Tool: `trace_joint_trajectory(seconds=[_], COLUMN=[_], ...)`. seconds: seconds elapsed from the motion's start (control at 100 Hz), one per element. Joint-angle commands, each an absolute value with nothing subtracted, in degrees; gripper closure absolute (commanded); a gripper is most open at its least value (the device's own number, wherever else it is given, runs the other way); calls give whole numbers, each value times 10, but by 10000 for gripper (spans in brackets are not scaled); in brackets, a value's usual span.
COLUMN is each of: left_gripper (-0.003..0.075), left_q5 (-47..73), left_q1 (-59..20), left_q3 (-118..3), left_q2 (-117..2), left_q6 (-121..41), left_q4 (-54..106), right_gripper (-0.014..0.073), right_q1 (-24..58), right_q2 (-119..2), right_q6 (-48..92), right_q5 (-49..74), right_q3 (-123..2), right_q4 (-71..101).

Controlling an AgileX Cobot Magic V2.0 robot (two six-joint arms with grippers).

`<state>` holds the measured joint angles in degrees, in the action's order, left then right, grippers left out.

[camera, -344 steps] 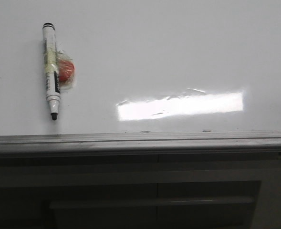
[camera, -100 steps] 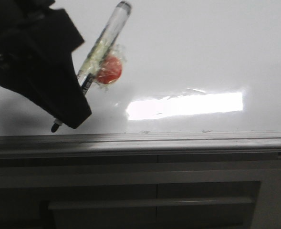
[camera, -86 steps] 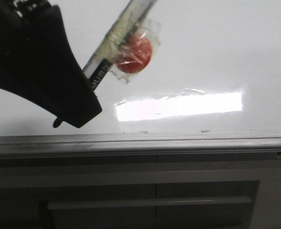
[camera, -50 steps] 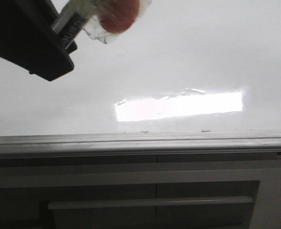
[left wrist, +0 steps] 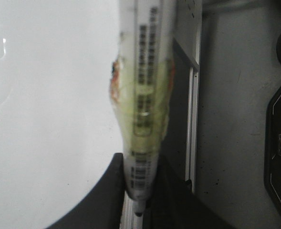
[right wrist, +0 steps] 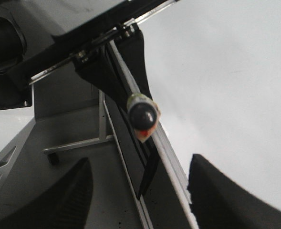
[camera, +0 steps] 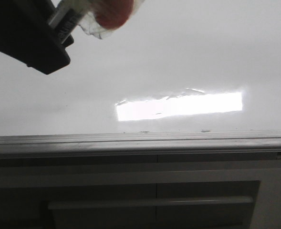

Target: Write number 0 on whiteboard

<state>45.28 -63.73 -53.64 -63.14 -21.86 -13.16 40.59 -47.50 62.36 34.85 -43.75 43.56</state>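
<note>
Left tool (camera: 54,36): dark, at the upper left of the front view, pinching the marker low on its barrel; in the left wrist view the fingers (left wrist: 112,191) press on the barrel from both sides.
Marker (left wrist: 142,95): white barrel with black print, wrapped in yellowish tape; held up off the whiteboard, tilted, its tip poking out past the fingers.
Red piece (camera: 112,13): round, taped in clear film to the marker's side, partly cut off by the top edge of the front view.
Right tool (right wrist: 140,200): two dark fingers spread well apart, holding nothing; the marker's end cap shows between them, farther off.
Whiteboard (camera: 188,57): glossy white, a bright rectangular glare on it; grey metal rail (camera: 140,141) along its near edge.
Number 0: no stroke visible on the board.
Cabinet front (camera: 154,195): dark grey panels below the rail.
</note>
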Motion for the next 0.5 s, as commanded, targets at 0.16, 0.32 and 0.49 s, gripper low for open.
trace_joint_trajectory(seconds=[0.16,0.32,0.49], left_gripper=[740,740,739], left_q5=[429,439,442], left_q1=[-642,-642,-642], left_q3=[-552,-552,-552], left_q2=[-619,-619,-619], left_q6=[-218,-218,-219], left_q4=[-140,-141,-147], right_gripper=[211,211,211], right_q1=[424,436,443], right_q2=[-542,-555,-564], right_q6=[632,632,632], right_q5=[315,313,311], right_q3=[-497,-515,-517], right_q4=[456,457,461])
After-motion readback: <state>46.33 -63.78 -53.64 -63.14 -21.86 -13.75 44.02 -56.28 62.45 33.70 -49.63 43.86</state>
